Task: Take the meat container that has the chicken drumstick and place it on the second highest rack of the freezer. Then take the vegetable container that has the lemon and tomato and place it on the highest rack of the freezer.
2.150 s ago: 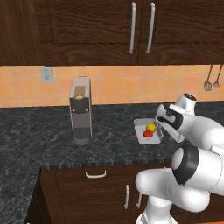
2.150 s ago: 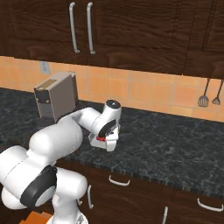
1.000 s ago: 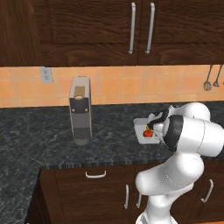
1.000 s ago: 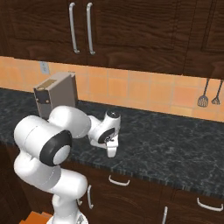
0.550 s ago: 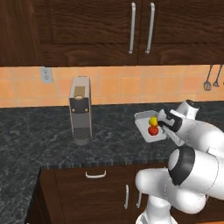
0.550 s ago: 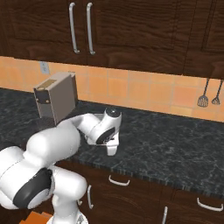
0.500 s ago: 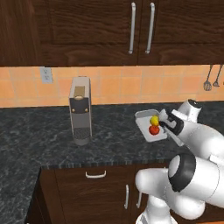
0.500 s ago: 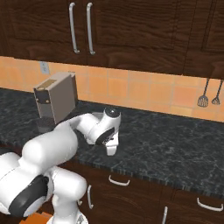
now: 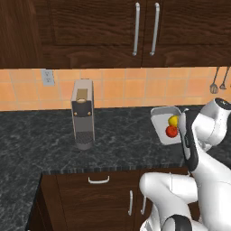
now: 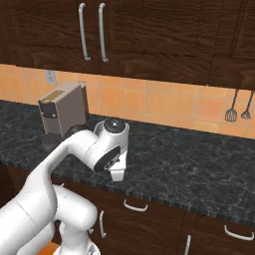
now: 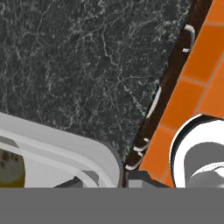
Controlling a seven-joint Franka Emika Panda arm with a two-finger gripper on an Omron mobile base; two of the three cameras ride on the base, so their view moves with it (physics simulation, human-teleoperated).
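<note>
Vegetable container [image 9: 163,122], light grey-white tray, now sits tilted and lifted off the black counter [image 9: 54,140], well to the right of the coffee machine [image 9: 83,113]. Two seconds back it lay lower and flatter, partly behind the arm; over the last half second it has risen slightly and stands clearer of the stone. Lemon [image 9: 173,120] rests above the tomato [image 9: 171,131], both still inside the tray, touching or nearly so.

Gripper [image 9: 182,128] is at the tray's right edge, wrist folded in close to the arm's own body. Finger state: cannot tell. The fingertips only just show at the bottom of the hand view, where a rounded tray corner [image 11: 94,155] fills the lower left over the counter, and in the right base view the wrist [image 10: 115,162] covers the tray. Judgement: the tray rides with the hand, so a hold on its rim is likely.

Meaning for the task: the vegetable container looks picked up, so the freezer's highest rack comes next. Risk: the tilt could roll the fruit out.
</note>
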